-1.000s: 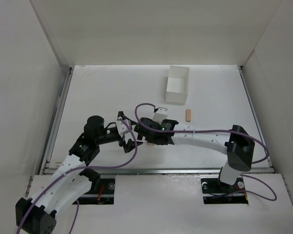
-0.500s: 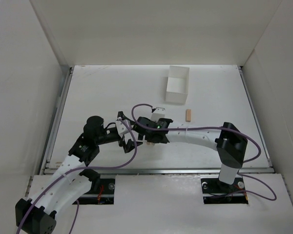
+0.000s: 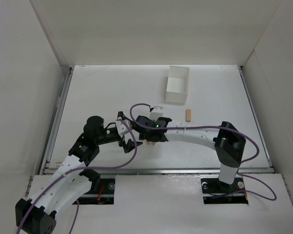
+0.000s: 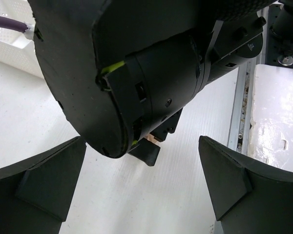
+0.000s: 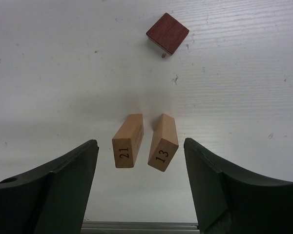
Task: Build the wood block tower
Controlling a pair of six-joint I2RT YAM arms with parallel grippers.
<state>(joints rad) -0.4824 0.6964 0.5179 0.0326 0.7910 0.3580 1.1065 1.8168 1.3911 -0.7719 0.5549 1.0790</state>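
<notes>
As far as we can see, nothing is stacked yet: every block in view lies singly on the counter (image 5: 49,73). Nearest us, block 21 (image 5: 128,141) and block 13 (image 5: 163,142) lie side by side with a narrow gap between them, their numbered ends toward the right wrist camera. Beyond them the brown block (image 5: 167,32) sits alone, well apart from the pair. Farther out, a third tan block (image 3: 188,115) lies near the white box (image 3: 177,85) without touching it. We judge the tower barely begun, with all the gathering and stacking left to do.

From its base, the right arm stretches low and leftward across the counter with its wrist turned down. The right end effector (image 5: 140,151) hangs over the numbered pair. Its fingers stand apart, one outside each block with a gap on either side, gripping nothing. The left arm bends in from the left, and the left end effector (image 3: 126,130) sits just beside the right wrist, fingers spread wide and empty. The right arm's wrist fills the upper middle of the left camera's view.
</notes>
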